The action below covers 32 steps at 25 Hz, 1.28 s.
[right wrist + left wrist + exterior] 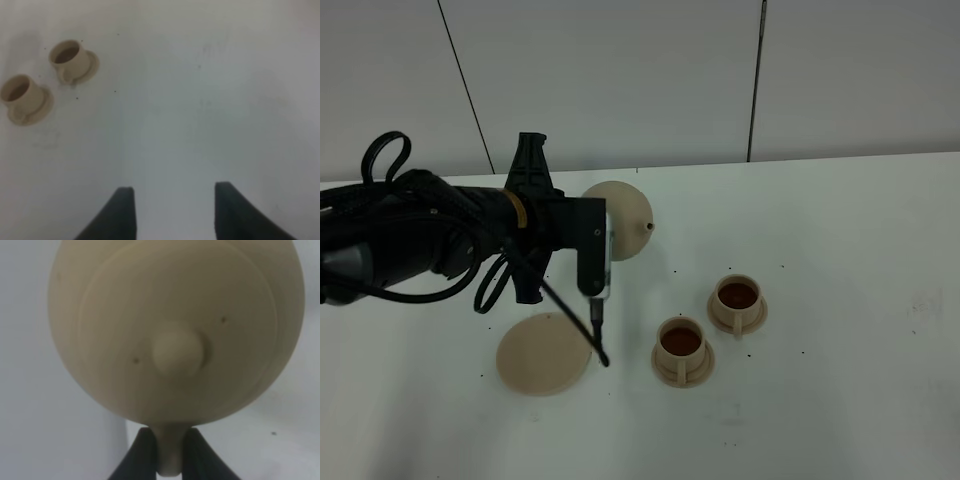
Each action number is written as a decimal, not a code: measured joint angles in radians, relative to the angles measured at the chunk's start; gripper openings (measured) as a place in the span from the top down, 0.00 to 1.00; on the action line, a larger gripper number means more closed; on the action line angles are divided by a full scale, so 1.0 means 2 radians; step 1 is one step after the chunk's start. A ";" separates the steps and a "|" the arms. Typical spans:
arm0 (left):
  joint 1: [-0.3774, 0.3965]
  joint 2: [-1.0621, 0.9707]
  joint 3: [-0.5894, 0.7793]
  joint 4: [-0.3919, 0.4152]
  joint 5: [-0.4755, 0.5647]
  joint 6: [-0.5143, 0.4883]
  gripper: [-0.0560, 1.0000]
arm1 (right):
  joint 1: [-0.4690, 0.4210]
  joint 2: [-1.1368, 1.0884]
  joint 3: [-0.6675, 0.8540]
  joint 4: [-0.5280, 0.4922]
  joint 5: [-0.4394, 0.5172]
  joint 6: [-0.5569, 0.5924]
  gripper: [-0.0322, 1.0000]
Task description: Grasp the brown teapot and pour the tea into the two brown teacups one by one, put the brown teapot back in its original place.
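The left gripper [168, 452] pinches the round tan matte teapot's [620, 219] handle; two tea-filled tan cups [682, 350] at five o'clock; the right gripper [174, 210] spread over bare white counter [860, 300].

- A bare test bench in a lab: plain white table [840, 300], pale panelled wall [650, 80] behind the arm.
- Cabled black robot arm [410, 240] over staged tan crockery.

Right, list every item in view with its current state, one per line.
Brown teapot: lifted off the table, lid on, handle clamped.
Left gripper: shut on the teapot handle.
Right gripper: open, holding nothing.
Near teacup: upright on its saucer, dark tea inside.
Far teacup: upright on its saucer, dark tea inside.
Flat disc: bare.
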State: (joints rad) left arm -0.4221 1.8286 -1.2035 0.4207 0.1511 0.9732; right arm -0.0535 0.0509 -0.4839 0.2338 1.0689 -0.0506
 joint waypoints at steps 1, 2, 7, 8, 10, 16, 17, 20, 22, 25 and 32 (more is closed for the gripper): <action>-0.003 0.000 -0.009 -0.012 0.020 -0.009 0.78 | 0.000 0.000 0.000 0.000 0.000 0.000 0.62; -0.004 0.000 -0.018 -0.024 0.041 -0.016 0.78 | 0.000 0.000 0.000 0.000 0.000 0.000 0.62; -0.009 0.000 -0.060 -0.077 0.141 -0.005 0.78 | 0.000 0.000 0.000 0.000 0.000 0.000 0.62; -0.010 0.000 -0.067 -0.085 0.165 0.001 0.78 | 0.000 0.000 0.000 0.000 0.000 0.000 0.62; -0.014 0.000 -0.079 -0.095 0.203 0.011 0.78 | 0.000 0.000 0.000 0.000 0.000 0.000 0.62; -0.025 0.000 -0.103 -0.102 0.276 0.019 0.78 | 0.000 0.000 0.000 0.000 0.000 0.000 0.62; -0.026 0.000 -0.104 -0.103 0.285 0.021 0.78 | 0.000 0.000 0.000 0.000 0.000 0.000 0.62; -0.027 0.000 -0.104 -0.104 0.309 0.024 0.78 | 0.000 0.000 0.000 0.000 0.000 0.000 0.62; -0.027 0.000 -0.104 -0.105 0.325 0.025 0.78 | 0.000 0.000 0.000 0.000 0.000 0.000 0.62; -0.027 0.002 -0.104 -0.112 0.341 0.031 0.78 | 0.000 0.000 0.000 0.000 0.000 0.000 0.62; -0.031 0.030 -0.104 -0.131 0.352 0.033 0.78 | 0.000 0.000 0.000 0.000 0.000 0.000 0.62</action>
State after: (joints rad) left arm -0.4846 1.8878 -1.4123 0.1579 0.8548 1.0396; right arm -0.0535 0.0509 -0.4839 0.2338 1.0689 -0.0506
